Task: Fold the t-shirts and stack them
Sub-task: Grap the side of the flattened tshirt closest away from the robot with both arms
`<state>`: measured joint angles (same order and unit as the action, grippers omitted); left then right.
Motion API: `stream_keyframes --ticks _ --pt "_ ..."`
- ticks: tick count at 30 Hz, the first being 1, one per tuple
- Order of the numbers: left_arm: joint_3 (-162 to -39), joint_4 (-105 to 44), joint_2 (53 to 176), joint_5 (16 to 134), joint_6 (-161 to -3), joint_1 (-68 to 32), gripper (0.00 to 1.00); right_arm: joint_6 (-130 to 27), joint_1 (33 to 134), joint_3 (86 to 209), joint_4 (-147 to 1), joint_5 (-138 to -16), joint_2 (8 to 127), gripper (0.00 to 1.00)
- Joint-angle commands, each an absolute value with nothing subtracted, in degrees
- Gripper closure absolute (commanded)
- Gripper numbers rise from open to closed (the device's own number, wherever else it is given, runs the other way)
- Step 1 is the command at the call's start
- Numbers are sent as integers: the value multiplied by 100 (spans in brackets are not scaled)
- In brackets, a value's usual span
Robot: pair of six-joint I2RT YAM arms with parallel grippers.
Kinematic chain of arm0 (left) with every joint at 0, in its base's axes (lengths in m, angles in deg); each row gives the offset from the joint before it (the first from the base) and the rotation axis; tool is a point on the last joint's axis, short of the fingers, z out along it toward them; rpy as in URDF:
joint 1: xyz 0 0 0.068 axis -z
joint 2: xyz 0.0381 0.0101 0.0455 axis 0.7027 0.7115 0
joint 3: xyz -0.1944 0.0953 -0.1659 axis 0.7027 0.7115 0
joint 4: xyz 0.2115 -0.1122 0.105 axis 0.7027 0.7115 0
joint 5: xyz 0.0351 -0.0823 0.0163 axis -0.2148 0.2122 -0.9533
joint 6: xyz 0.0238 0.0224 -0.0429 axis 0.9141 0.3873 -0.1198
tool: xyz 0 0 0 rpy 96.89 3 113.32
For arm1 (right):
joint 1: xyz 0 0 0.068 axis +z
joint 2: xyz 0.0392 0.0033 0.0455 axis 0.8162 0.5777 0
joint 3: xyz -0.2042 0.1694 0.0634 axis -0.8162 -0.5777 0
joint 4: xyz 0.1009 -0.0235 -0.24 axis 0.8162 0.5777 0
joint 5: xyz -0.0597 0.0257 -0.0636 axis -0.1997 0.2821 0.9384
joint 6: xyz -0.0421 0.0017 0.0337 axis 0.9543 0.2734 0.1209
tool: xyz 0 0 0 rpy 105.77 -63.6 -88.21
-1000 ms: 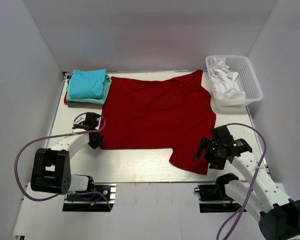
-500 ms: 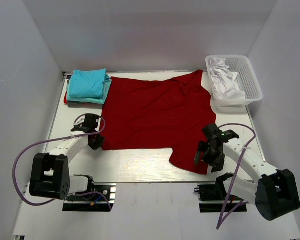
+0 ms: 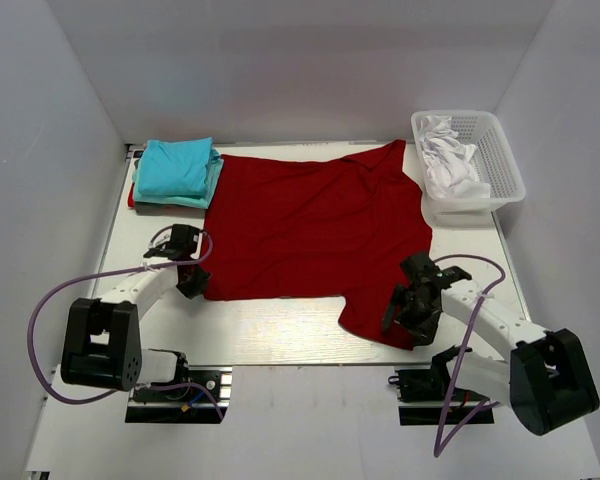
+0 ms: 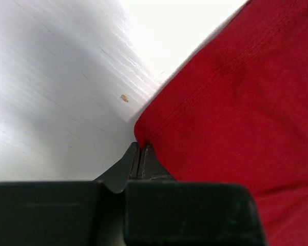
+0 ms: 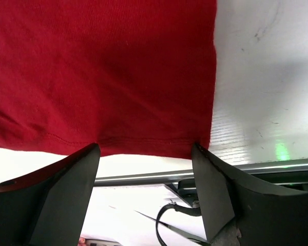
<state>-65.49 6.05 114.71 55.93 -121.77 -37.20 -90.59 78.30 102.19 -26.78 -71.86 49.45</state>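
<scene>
Turquoise t-shirts (image 3: 177, 168): lying folded and stacked far left, just beside the red one.
Left gripper (image 4: 139, 151): clamping tight on the near-left hem corner of the dark red t-shirt (image 3: 315, 225), tips pressing together.
Dark red t-shirt: lying spread flat in the middle.
Right gripper (image 5: 145, 154): gaping wide, fingers (image 5: 72, 184) straddling the near-right hem, gripping nothing.
Basket (image 3: 500, 160): sitting far right, holding white cloth (image 3: 448, 160).

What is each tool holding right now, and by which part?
The left tool is shut on the dark red t-shirt, pinching its near left hem corner. The right tool is open at the shirt's near right edge, holding nothing.
</scene>
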Motion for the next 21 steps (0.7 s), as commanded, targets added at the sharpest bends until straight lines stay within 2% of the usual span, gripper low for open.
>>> stream_keyframes --ticks 1,5,9,10,12,15,16,21 --pt "-6704 622 11470 5555 -12122 -3726 100 -9353 7888 10256 -2829 -7164 5183 23" --pt "-6704 727 11418 5555 -12122 -3726 100 -9335 7906 10203 -3005 -7129 5439 26" --pt "-6756 877 11295 5502 -12122 -3726 100 -9300 7906 10264 -2979 -7042 5536 44" --pt "-6757 929 11294 5502 -12122 -3726 100 -9361 7906 10317 -2892 -6997 5466 53" --pt "-6757 1079 11242 5581 -12122 -3726 100 -9379 7923 10379 -2760 -6979 5299 57" --pt "-6950 1368 11189 5643 -12174 -3726 100 -9476 7923 10650 -2444 -6804 5044 74" --pt "-7011 1526 11189 5765 -12174 -3726 100 -9554 7941 10695 -2173 -6838 5000 100" --pt "-7012 1826 11136 5916 -12174 -3726 100 -9652 7923 11054 -1365 -6760 4781 100"
